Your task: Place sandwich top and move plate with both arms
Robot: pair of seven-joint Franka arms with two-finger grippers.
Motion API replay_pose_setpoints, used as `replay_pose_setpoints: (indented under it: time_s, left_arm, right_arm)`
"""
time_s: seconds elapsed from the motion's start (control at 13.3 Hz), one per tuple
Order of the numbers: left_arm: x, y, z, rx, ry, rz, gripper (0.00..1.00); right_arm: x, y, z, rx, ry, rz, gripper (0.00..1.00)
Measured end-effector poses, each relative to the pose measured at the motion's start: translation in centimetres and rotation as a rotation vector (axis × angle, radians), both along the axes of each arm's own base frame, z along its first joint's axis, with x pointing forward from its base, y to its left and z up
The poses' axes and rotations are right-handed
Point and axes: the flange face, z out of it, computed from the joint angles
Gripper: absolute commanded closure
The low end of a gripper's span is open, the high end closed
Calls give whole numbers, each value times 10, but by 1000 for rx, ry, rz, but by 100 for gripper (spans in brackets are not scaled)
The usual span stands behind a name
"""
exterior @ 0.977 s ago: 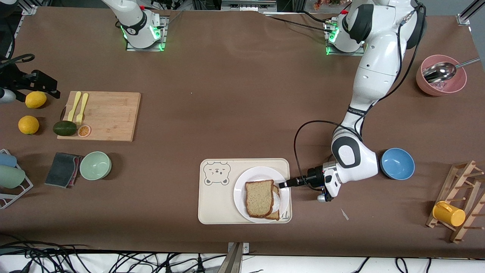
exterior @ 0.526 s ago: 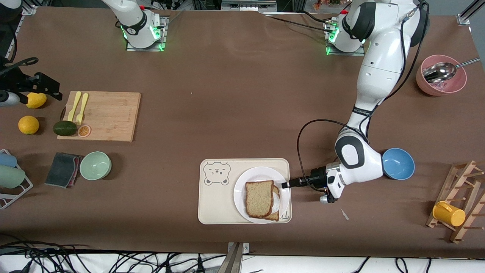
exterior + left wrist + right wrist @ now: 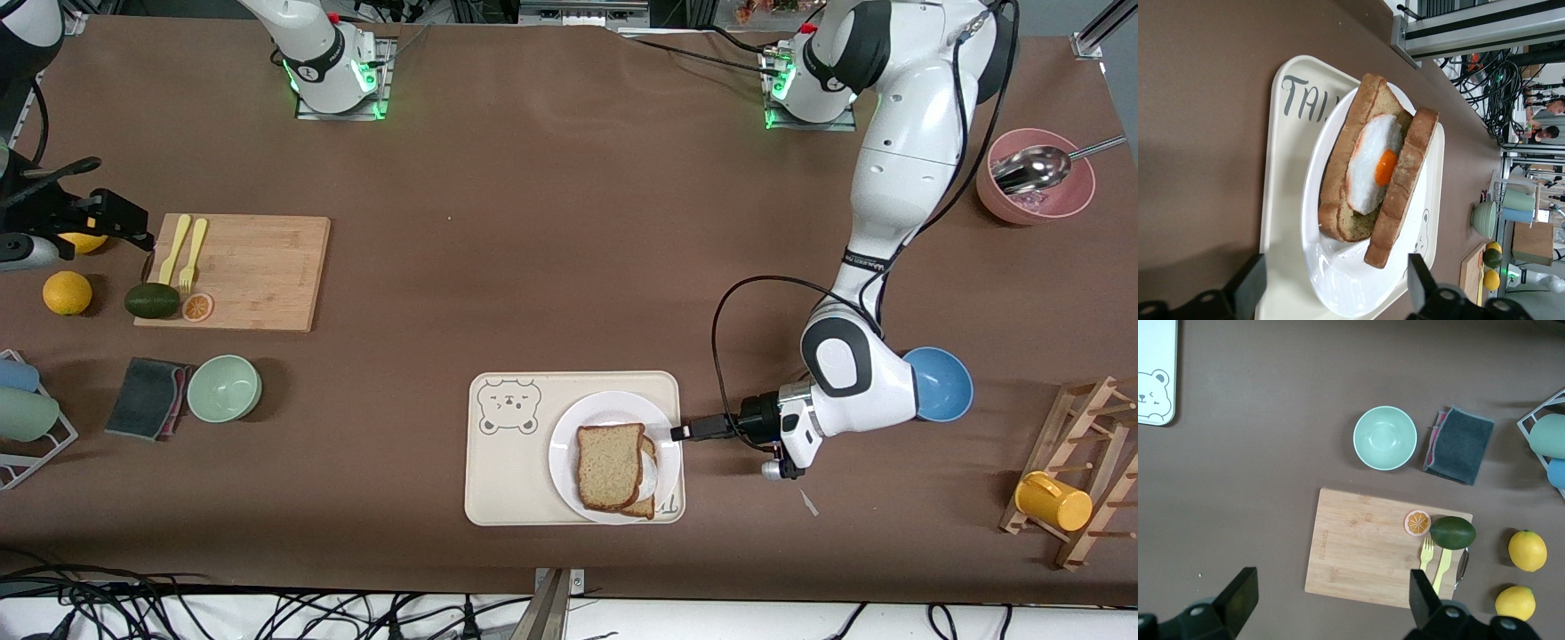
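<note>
1. Sandwich top [image 3: 610, 465] lying on the egg slice [image 3: 1368, 167] on the plate [image 3: 582, 422], shifted toward the right arm's end so egg white and lower crust peek out at the left arm's side. In the left wrist view, propped at a slant over the egg, not flat.
2. Plate sitting on the bear tray [image 3: 511, 476], at the tray's end closer to the left arm.
3. Left gripper [image 3: 681, 433] low, just beside the plate rim at the tray's edge, fingers spread wide, holding nothing.
4. Right gripper [image 3: 120, 218] up over the cutting board's [image 3: 258, 271] edge by the lemons [image 3: 68, 292], fingers wide apart, empty, well apart from the plate.
5. Judged stage: bread placed, plate move not yet begun.
6. For the left gripper: come in low and level at the rim, one finger under the lip, one above, clear of the bread crust. Avoid nudging the slanted top slice.
7. For the right gripper: cross over to the plate's edge facing the bear drawing, same low pinch on the rim.
8. Close both on the rim before any lift; lift together, same height, plate flat.
9. Risk: glossy rim likely slippery, thin lip hard against the tray; tilt probably slides the loose top slice off the egg.
</note>
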Motion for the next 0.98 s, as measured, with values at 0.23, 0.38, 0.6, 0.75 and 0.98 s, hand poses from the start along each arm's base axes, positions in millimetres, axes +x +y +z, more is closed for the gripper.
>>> replay_pose_setpoints:
  time_s: [0.23, 0.38, 0.6, 0.75, 0.98]
  left_arm:
    - [1, 8, 11, 27, -7, -47, 0]
    - [3, 17, 23, 71, -19, -89, 0]
    - [2, 35, 47, 138, -11, -154, 0]
    - [0, 55, 60, 169, 6, -197, 0]
    - [2, 77, 88, 296, -10, -247, 0]
  right_arm:
    - [-1, -1, 7, 0, -12, -1, 0]
    - [-4, 0, 13, 0, -13, -1, 0]
    - [-13, 0, 23, 3, -18, -2, 0]
    - [-25, 0, 28, 11, -7, -6, 0]
    - [-39, -4, 33, 14, 14, -15, 0]
